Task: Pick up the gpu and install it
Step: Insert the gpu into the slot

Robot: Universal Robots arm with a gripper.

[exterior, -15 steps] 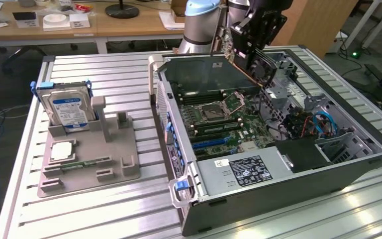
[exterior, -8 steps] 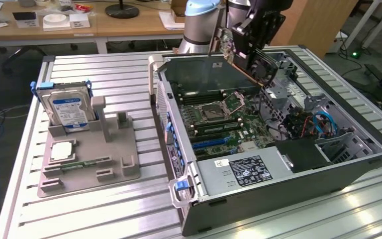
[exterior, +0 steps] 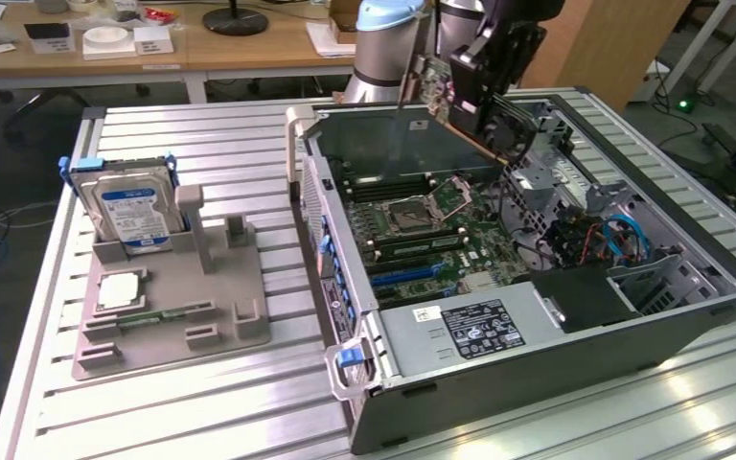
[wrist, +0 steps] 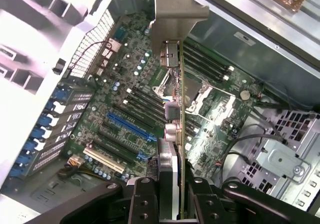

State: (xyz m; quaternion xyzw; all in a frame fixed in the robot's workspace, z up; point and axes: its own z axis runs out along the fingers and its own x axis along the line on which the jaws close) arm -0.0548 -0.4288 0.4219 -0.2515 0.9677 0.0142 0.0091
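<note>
Pincer (wrist: 172,196) clamps the thin dark expansion card with pale metal bracket (wrist: 175,109) edge-down, upper centre, over the green motherboard (wrist: 125,109). Apparently unseated, not aligned with slots.

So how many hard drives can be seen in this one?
1. The hard drive stands on edge in the gray holder, on the exterior view's left of the open computer case. More may be hidden inside the case's bays.
</note>
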